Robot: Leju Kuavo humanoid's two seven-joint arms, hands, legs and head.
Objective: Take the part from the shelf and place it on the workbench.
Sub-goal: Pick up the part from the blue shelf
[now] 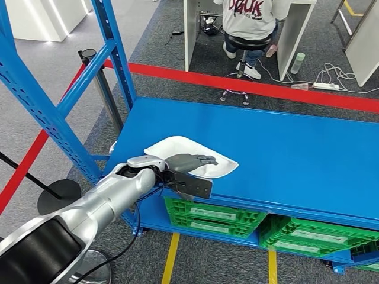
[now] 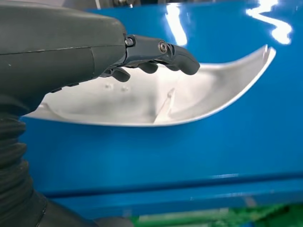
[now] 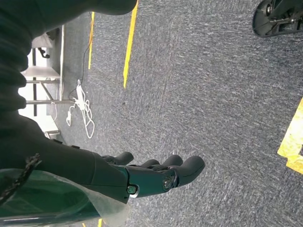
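The white part point(image 1: 190, 155), a flat, curved shell with a raised rim, lies on the blue shelf point(image 1: 286, 154) near its front edge. The left hand point(image 1: 190, 171) reaches over the part's near side, its dark fingers point(image 1: 196, 160) stretched out nearly straight and lying close together, just above the white surface. From the head view, the thumb sits lower, in front of the shelf's edge, beneath the fingers. In the left wrist view the fingers point(image 2: 161, 52) hover over the part point(image 2: 150, 101) with their tips slightly curled down; whether they touch it cannot be told. Nothing is pinched between thumb and fingers. The part extends beyond the fingertips, ending in a pointed tip, and an inner rib shows below the fingertips in that view.

The right hand point(image 3: 153, 175) hangs over grey carpet point(image 3: 200, 85), its fingers loosely extended, slightly apart, holding nothing. Yellow floor lines point(image 3: 130, 42) run across the carpet past the fingertips.

Below the shelf, under the left hand, sit green crates point(image 1: 214, 216). Far beyond the fingers, past a red barrier belt point(image 1: 250, 86), a person point(image 1: 248, 23) sits on a stool at a white desk.
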